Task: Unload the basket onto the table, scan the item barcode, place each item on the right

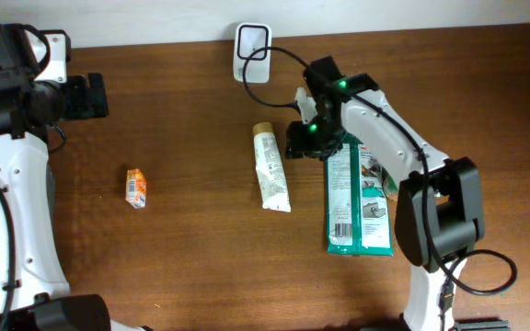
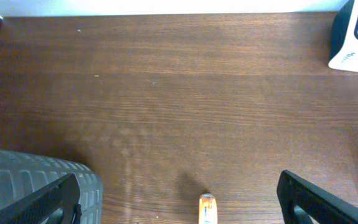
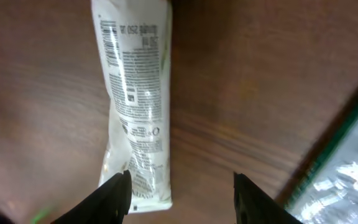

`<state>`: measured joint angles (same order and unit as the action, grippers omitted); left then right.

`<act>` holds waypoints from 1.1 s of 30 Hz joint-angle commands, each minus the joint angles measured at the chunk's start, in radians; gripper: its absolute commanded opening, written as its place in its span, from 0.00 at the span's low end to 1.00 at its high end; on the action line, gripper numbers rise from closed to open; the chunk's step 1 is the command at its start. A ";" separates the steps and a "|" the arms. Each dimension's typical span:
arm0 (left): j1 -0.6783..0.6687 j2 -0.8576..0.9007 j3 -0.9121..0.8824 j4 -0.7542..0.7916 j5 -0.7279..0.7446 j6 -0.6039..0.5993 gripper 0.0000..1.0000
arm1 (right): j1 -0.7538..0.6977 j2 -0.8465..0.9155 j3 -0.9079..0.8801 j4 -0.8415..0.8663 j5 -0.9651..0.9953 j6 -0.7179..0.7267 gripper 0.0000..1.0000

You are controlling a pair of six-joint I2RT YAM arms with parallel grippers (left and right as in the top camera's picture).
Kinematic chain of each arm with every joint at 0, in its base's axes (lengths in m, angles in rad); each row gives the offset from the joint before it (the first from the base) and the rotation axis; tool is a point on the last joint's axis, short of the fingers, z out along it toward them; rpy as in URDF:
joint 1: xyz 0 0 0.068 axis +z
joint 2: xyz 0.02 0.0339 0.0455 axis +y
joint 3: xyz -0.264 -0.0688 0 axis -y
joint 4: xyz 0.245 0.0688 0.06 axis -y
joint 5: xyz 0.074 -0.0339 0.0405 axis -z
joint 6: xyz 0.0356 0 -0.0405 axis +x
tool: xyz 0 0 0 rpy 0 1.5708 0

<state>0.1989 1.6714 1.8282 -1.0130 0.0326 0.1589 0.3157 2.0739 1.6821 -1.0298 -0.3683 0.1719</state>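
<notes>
Tube (image 3: 135,93) lies flat on the worktop (image 1: 191,248) just below my right pincer (image 3: 182,196), whose two fingers stand apart with the tube's lower end between them. The left fingertip (image 3: 115,194) sits at the tube's lower edge; I cannot tell whether it touches. In my right wrist view the tube's upper end is cut off by the frame, and its black print is too blurred to read, so I cannot pick out a barcode.

From overhead, the tube's long axis runs from the back of the worktop toward the front, slightly slanted. Its tan cap points at the back edge and its flat end points forward. My right pincer hovers beside the cap end, between the tube and the green pack (image 1: 359,207). That pack lies parallel to the tube, its far end hidden under my right arm. In the wrist view it is only a blurred green-and-silver corner.

Further back stands the white scanner (image 1: 251,51).

My left pincer (image 2: 179,200) is spread wide and empty, well off to the left. A small orange carton (image 2: 207,210) pokes in below it, mostly cropped.
</notes>
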 commanded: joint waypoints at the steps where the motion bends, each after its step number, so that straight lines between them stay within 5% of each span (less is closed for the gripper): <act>1: 0.007 -0.011 0.011 -0.021 0.066 -0.016 0.99 | 0.003 0.007 -0.084 0.084 -0.087 -0.022 0.50; 4: 0.007 -0.011 0.011 -0.064 0.241 -0.016 0.99 | 0.005 0.010 -0.187 0.248 -0.183 -0.021 0.58; 8: 0.007 0.010 0.006 -0.062 0.260 -0.016 1.00 | 0.052 0.010 -0.290 0.429 -0.193 0.072 0.58; 10: 0.007 0.025 0.005 -0.063 0.260 -0.016 0.96 | 0.080 0.010 -0.293 0.443 -0.072 0.081 0.44; 12: 0.007 0.041 0.005 -0.064 0.260 -0.016 0.92 | 0.118 0.010 -0.291 0.444 0.018 0.081 0.16; 14: 0.007 0.053 0.005 -0.065 0.260 -0.016 0.89 | 0.123 -0.015 -0.261 0.420 0.037 0.071 0.04; 21: 0.007 0.080 0.005 -0.063 0.259 -0.016 0.91 | 0.384 -0.036 -0.076 0.113 0.879 0.043 0.04; 23: 0.007 0.090 0.005 -0.063 0.260 -0.016 0.91 | 0.430 0.018 -0.076 0.116 0.875 0.043 0.06; 24: 0.007 0.090 0.005 -0.063 0.260 -0.016 0.91 | 0.454 0.032 -0.076 0.128 0.873 0.043 0.18; 26: 0.007 0.090 0.005 -0.063 0.260 -0.016 0.91 | 0.492 0.034 -0.076 0.163 0.843 0.043 0.25; 30: 0.007 0.090 0.005 -0.066 0.260 -0.016 0.92 | 0.484 0.046 -0.071 0.183 0.711 0.043 0.27; 33: 0.007 0.090 0.005 -0.066 0.260 -0.016 0.93 | 0.491 0.046 -0.019 0.182 0.626 -0.016 0.39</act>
<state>0.1989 1.7527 1.8286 -1.0771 0.2813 0.1482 0.7994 2.1109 1.6173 -0.8597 0.3412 0.2077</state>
